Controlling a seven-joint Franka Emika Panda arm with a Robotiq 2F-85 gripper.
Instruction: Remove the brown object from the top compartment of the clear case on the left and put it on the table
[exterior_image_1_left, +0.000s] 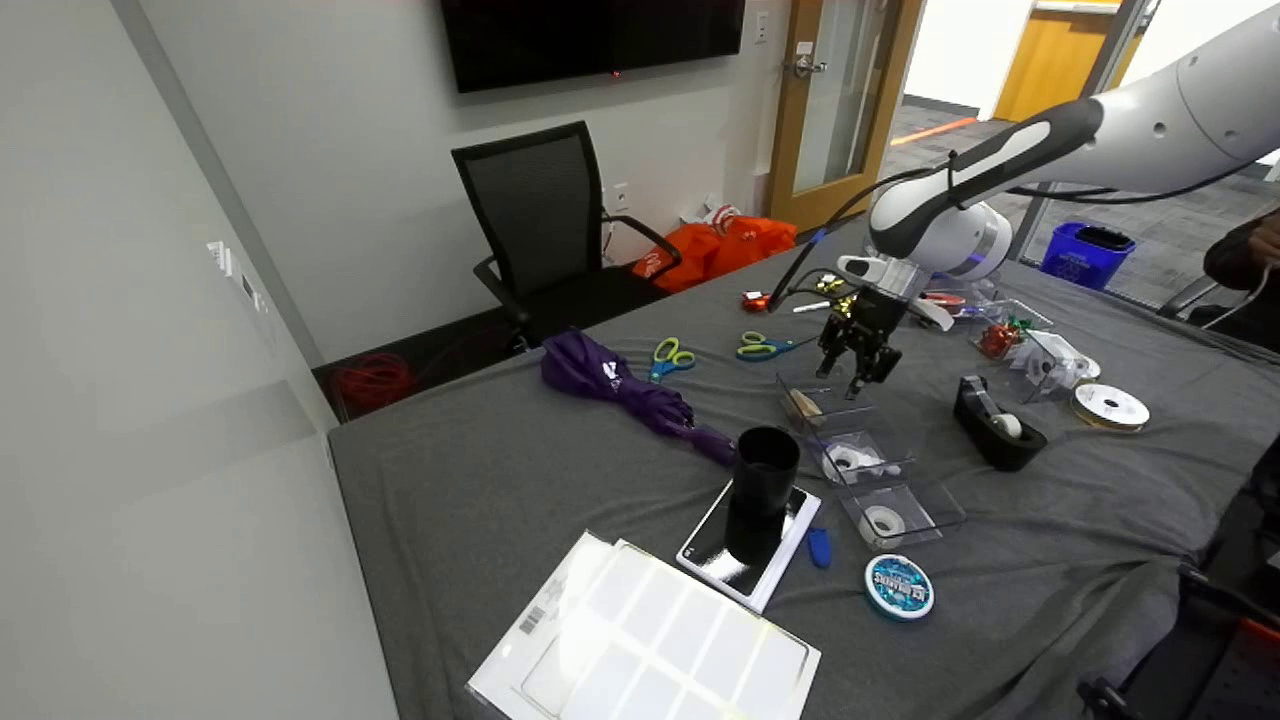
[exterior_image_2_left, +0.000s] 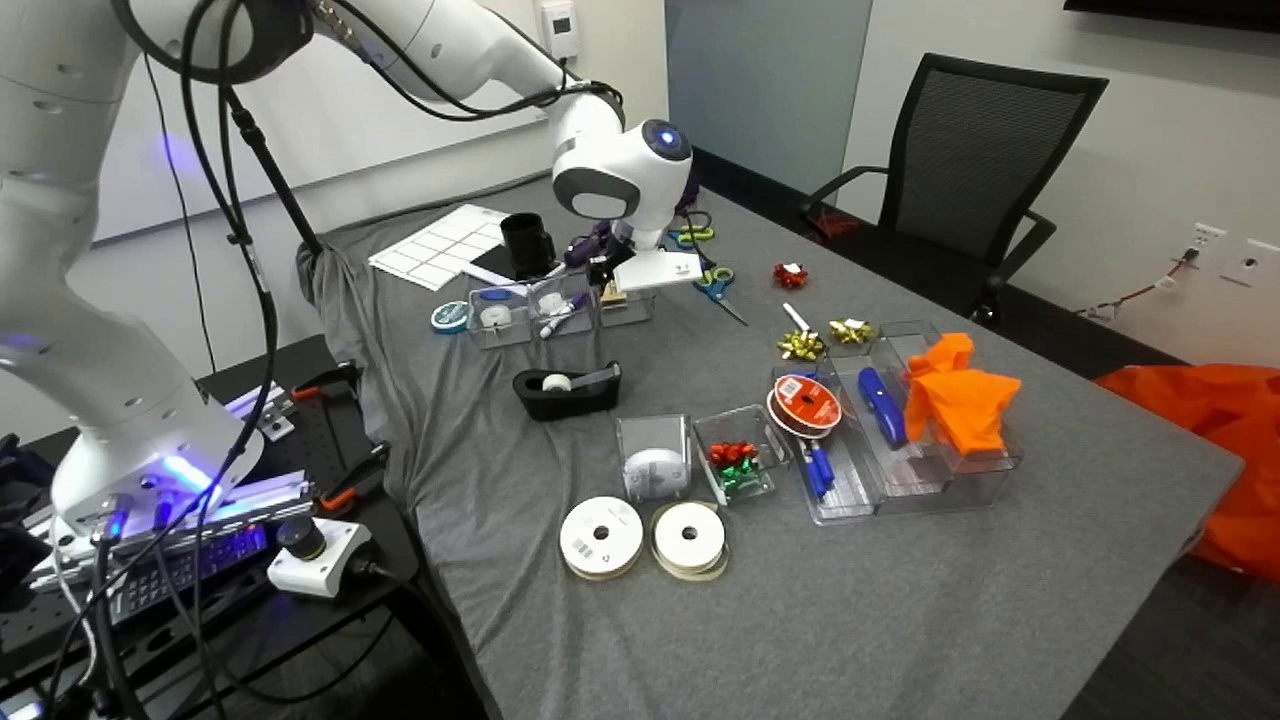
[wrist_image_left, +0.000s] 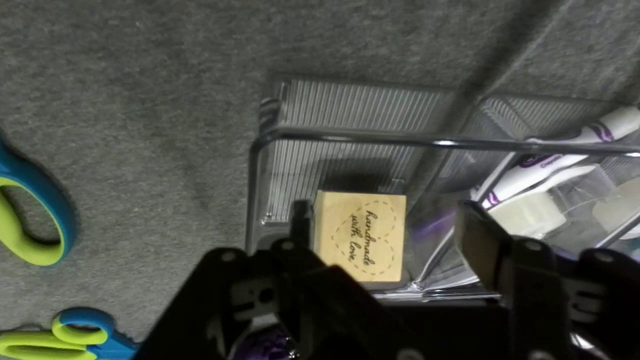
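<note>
The gripper is spread and unladen over the brown block, lodged in the clear case at its end nearest the surface edge by the chair. Should lowering be off-centre, the divider may be struck and the case shifted.

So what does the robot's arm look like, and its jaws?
The Franka Emika Panda arm is smooth, rounded and mostly white, with dark grey bands at some joints. Black cables run along it, and a small blue light glows near the wrist. The Robotiq gripper is black and angular, with two jaws and little round grey spots that look like bolt heads.
</note>
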